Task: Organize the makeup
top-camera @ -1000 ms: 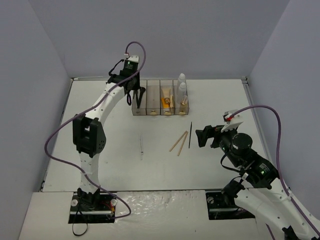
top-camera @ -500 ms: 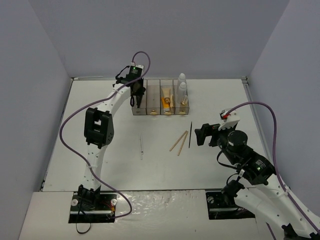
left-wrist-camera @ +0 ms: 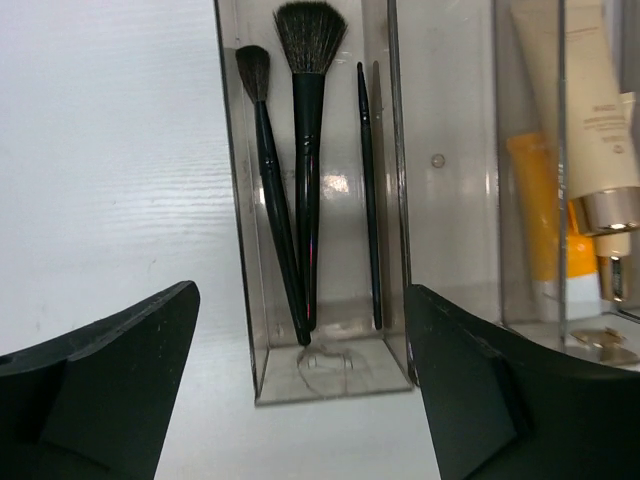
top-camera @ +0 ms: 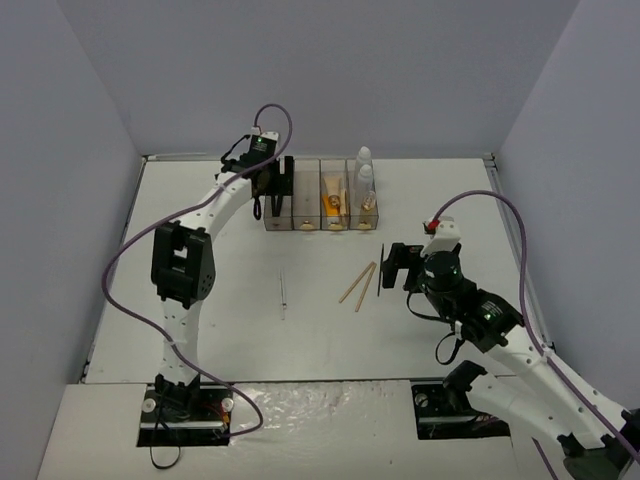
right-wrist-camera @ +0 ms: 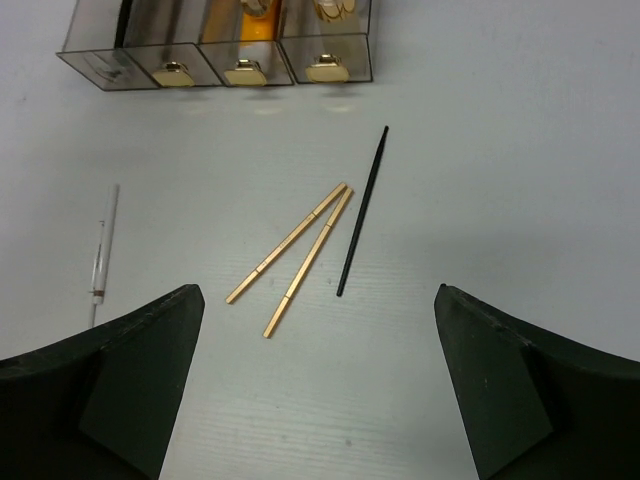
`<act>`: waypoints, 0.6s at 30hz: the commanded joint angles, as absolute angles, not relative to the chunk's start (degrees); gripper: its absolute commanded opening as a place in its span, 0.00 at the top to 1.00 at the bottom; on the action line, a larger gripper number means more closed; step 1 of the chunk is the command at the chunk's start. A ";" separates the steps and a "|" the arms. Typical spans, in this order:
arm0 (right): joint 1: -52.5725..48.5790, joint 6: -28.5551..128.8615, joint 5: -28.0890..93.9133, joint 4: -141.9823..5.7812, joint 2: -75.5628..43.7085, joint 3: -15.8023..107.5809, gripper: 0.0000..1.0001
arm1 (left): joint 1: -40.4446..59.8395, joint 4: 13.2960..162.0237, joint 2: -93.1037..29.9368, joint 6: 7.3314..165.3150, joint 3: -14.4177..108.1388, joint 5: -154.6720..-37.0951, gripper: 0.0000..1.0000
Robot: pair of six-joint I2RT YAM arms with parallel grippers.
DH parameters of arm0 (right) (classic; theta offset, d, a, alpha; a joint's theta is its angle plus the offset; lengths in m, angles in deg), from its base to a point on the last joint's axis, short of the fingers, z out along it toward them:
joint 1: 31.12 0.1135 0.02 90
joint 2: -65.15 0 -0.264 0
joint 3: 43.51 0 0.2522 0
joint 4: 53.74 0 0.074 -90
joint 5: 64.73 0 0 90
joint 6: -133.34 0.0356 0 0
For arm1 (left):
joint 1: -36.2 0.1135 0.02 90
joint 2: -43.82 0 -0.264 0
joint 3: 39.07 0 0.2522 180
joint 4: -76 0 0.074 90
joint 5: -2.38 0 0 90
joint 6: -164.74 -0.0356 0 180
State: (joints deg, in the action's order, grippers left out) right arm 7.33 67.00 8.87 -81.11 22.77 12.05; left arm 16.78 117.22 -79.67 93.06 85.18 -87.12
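Over the first compartment of the smoky clear box, at the far left of the white worktop: left hand, fingers spread wide, gripping nothing, with two black brushes and a thin black pencil lying in the compartment below. Could clip the thin wall on pulling away and skid the light box across the smooth surface, jostling the beige and orange tubes further along and the small white bottles at the right end. Loose on the worktop, well apart from the box: a slim clear stick, then two tan sticks meeting at one end in a narrow V, then a second black pencil just beside them. Above these, right hand, fingers likewise wide apart and empty. Liable to pinch two rods at once, or to roll and flick one aside, given such thin round shapes lying flat and close together. Brushes: glossy round handles, soft dark bristle heads, one broad, one small. Box: hard tinted plastic, straight-walled, see-through. Tubes: smooth, tapered, gold-collared. Sticks: rigid, slender, metallic tan, banded midway.
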 commanded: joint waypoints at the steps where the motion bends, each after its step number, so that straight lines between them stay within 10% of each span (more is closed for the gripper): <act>1: 7.59 75.35 4.36 -78.89 15.96 9.68 0.05 | 17.12 113.89 -59.33 92.81 80.02 -84.77 0.08; 18: 6.21 78.72 3.79 -63.72 -7.85 3.76 0.37 | 17.30 120.22 -10.52 92.50 37.84 -81.33 0.03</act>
